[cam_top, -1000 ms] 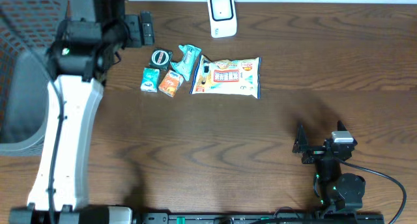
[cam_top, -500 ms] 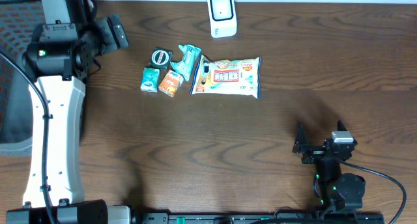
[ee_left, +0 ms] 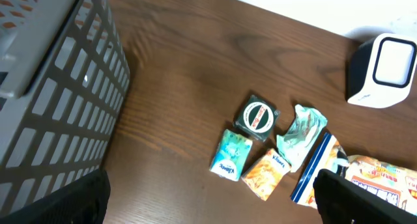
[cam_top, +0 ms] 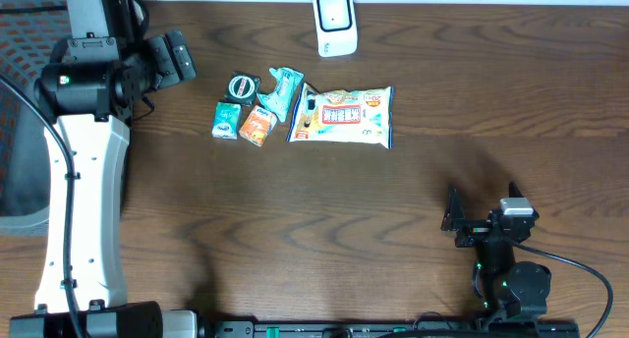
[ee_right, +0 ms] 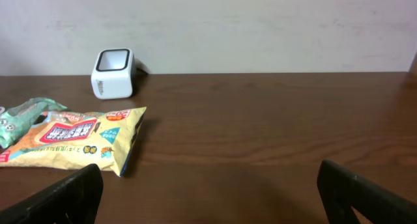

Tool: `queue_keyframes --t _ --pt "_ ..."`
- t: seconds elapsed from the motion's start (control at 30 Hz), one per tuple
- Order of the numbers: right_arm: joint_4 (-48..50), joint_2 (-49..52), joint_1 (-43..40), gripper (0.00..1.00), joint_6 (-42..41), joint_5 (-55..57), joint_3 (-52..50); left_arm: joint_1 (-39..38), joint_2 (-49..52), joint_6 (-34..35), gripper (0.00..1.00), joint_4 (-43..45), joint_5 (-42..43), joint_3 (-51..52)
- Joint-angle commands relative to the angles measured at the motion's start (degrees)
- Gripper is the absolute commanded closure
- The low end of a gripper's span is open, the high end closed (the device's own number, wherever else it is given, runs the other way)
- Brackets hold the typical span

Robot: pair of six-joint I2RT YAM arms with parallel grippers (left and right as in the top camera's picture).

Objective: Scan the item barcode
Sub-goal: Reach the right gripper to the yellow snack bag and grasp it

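Note:
The white barcode scanner (cam_top: 334,22) (ee_left: 384,71) (ee_right: 114,73) stands at the table's far edge. The items lie in a cluster in front of it: a yellow snack bag (cam_top: 344,115) (ee_right: 71,136), a crumpled teal packet (cam_top: 283,90) (ee_left: 300,133), a square black pack (cam_top: 242,86) (ee_left: 258,116), a teal tissue pack (cam_top: 227,120) (ee_left: 231,154) and an orange pack (cam_top: 257,126) (ee_left: 268,174). My left gripper (cam_top: 179,59) (ee_left: 212,208) hovers open, left of the cluster, holding nothing. Open and empty too, my right gripper (cam_top: 455,218) (ee_right: 208,198) rests low at the front right, facing the table's far edge.
A grey mesh basket (cam_top: 20,112) (ee_left: 52,87) stands at the table's left edge, just beside the left arm. Bare dark wood table (cam_top: 324,210) stretches between the cluster and the right gripper.
The left arm swung its wrist left and turned the gripper toward the item cluster, then nearly settled. The right arm has not moved.

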State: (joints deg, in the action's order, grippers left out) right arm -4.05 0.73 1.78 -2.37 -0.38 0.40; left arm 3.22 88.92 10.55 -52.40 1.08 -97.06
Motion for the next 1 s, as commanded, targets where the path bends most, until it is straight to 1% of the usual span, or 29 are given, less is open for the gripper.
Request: queue_keyframes --t 0.0,0.03,0.13,0.27,0.4,0.47,0.53,0.6,0.67,0.73,0.83,0.97 --pt "1.3 -0.2 -0.3 0.01 0.9 1.7 -0.1 0.0 0.3 0.5 0.02 -0.3 -0.7 0.3" --pt "3.8 -0.2 -0.3 0.01 -0.2 1.7 -0.1 0.0 0.3 0.5 0.02 -0.3 -0.7 0.3" --pt "7.9 -0.2 -0.2 0.01 -6.7 -7.0 -0.1 0.0 0.3 0.5 0.02 -0.3 -0.7 0.3" --pt "17.8 -0.2 -0.2 0.01 -7.5 -14.0 -0.1 0.0 0.3 0.5 0.02 -0.3 -0.7 0.3" --pt "32.9 -0.2 -0.2 0.01 -11.1 -14.8 -0.1 0.0 0.3 0.5 0.02 -0.3 -0.7 0.3" --pt "41.1 0.0 -0.2 0.01 -10.7 -14.7 -0.1 0.0 0.3 0.5 0.02 -0.3 -0.7 0.3" --pt "50.2 1.4 -0.2 0.01 -7.7 -14.6 1.5 0.0 0.3 0.5 0.02 -0.3 -0.7 0.3" --pt "50.9 3.5 -0.2 0.01 -6.0 -14.6 4.8 0.0 0.3 0.5 0.02 -0.3 -0.7 0.3" --pt "49.4 7.0 -0.2 0.01 -3.5 -15.1 9.5 0.0 0.3 0.5 0.02 -0.3 -0.7 0.3" --pt "47.1 12.6 -0.2 0.01 0.2 -18.1 16.0 0.0 0.3 0.5 0.02 -0.3 -0.7 0.3" --pt "42.6 23.1 -0.2 0.01 5.2 -26.5 26.5 0.0 0.3 0.5 0.02 -0.3 -0.7 0.3" --pt "34.4 39.1 0.0 0.01 5.9 -41.1 40.9 0.0 0.3 0.5 0.02 -0.3 -0.7 0.3"
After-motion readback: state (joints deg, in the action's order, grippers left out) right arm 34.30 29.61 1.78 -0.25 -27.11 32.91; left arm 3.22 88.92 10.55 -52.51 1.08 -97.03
